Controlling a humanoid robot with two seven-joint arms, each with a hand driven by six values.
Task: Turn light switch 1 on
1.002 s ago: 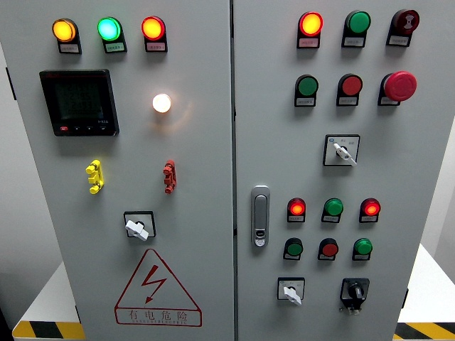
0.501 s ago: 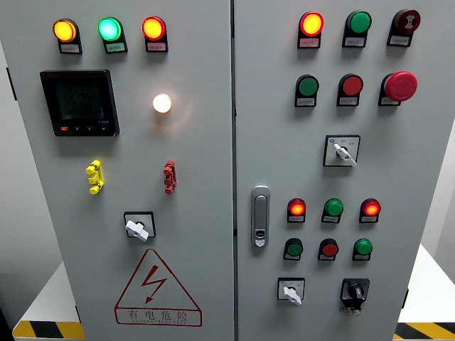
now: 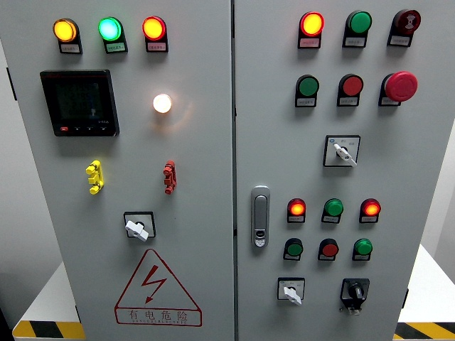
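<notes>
A grey control cabinet (image 3: 199, 156) with two doors fills the head view. On the left door a yellow toggle switch (image 3: 94, 177) and a red toggle switch (image 3: 169, 176) sit side by side. Above them a small white bulb (image 3: 162, 103) glows. Below them a white rotary selector (image 3: 138, 227) slants from upper left to lower right. I cannot tell which one is switch 1; the labels are too small to read. Neither hand shows in the frame.
Orange, green and red lamps (image 3: 109, 29) glow along the left door's top, over a dark meter display (image 3: 79, 102). The right door carries a handle (image 3: 260, 216), several buttons and lamps, a red emergency stop (image 3: 400, 86), and rotary selectors (image 3: 342, 151).
</notes>
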